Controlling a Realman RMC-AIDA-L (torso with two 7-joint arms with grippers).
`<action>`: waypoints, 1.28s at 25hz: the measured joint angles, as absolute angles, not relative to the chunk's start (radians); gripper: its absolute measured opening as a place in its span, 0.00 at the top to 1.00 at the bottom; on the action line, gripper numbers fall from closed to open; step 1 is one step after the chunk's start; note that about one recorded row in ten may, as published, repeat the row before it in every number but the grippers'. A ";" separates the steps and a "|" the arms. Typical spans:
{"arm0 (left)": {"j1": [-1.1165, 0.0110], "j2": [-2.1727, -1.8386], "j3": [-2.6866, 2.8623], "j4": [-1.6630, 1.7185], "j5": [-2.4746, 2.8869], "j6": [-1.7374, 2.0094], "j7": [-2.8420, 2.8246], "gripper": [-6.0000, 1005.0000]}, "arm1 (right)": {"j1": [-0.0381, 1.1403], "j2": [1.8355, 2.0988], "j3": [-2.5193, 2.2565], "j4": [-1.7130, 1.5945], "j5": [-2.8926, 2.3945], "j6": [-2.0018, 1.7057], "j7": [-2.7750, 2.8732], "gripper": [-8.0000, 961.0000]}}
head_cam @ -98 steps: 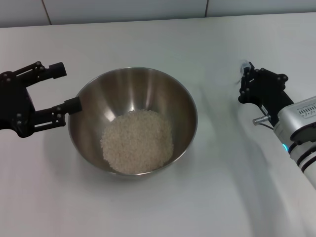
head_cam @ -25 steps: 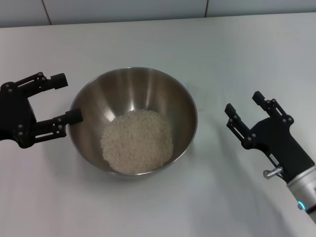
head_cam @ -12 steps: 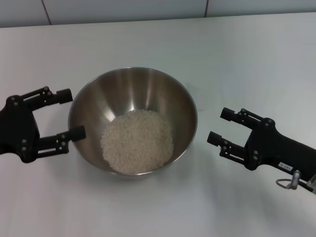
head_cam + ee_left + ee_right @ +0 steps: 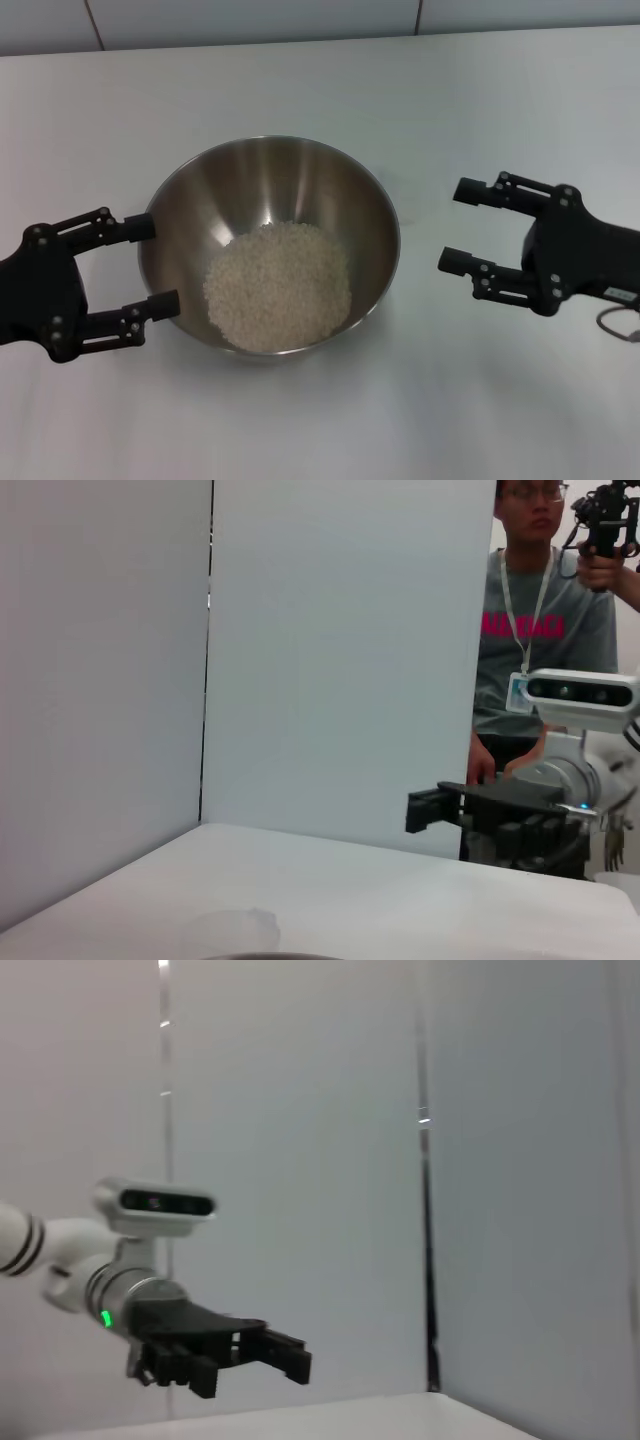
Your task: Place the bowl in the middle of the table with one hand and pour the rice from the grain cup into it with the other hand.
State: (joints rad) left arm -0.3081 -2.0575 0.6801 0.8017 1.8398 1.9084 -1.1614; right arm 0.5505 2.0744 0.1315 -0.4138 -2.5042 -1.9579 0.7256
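The steel bowl [image 4: 268, 178] stands on the white table [image 4: 300, 80] near its middle. A mound of rice [image 4: 278, 286] lies in it. My left gripper [image 4: 156, 264] is open and empty, its fingers pointing at the bowl's left rim, the tips just over it. My right gripper [image 4: 455, 226] is open and empty to the right of the bowl, fingers pointing at it with a gap between. The grain cup does not show clearly; a faint clear shape [image 4: 226, 924] on the table in the left wrist view may be it.
A white wall [image 4: 250, 20] runs along the table's far edge. In the left wrist view the right gripper [image 4: 430, 808] shows across the table with a person [image 4: 540, 630] behind it. The right wrist view shows the left gripper [image 4: 288, 1354] far off.
My right gripper let go of the cup, swung round to point at the bowl and moved up and toward the table's front. My left gripper slid toward the table's front along the bowl's left side.
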 joint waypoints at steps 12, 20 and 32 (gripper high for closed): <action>-0.325 -2.058 0.689 0.794 1.840 1.914 -1.154 0.19 | 0.643 2.077 -0.017 -0.456 -2.499 -1.895 0.784 0.25; -0.332 -2.059 0.702 0.794 1.840 1.915 -1.154 0.19 | 0.649 2.077 -0.027 -0.460 -2.499 -1.891 0.785 0.25; -0.336 -2.061 0.703 0.795 1.833 1.913 -1.154 0.19 | 0.651 2.080 -0.064 -0.461 -2.499 -1.867 0.802 0.25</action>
State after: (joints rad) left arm -0.3358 -2.0608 0.7026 0.7946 1.8334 1.9132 -1.1540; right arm 0.6510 2.0800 -0.0639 -0.4610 -2.4989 -1.8671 0.8024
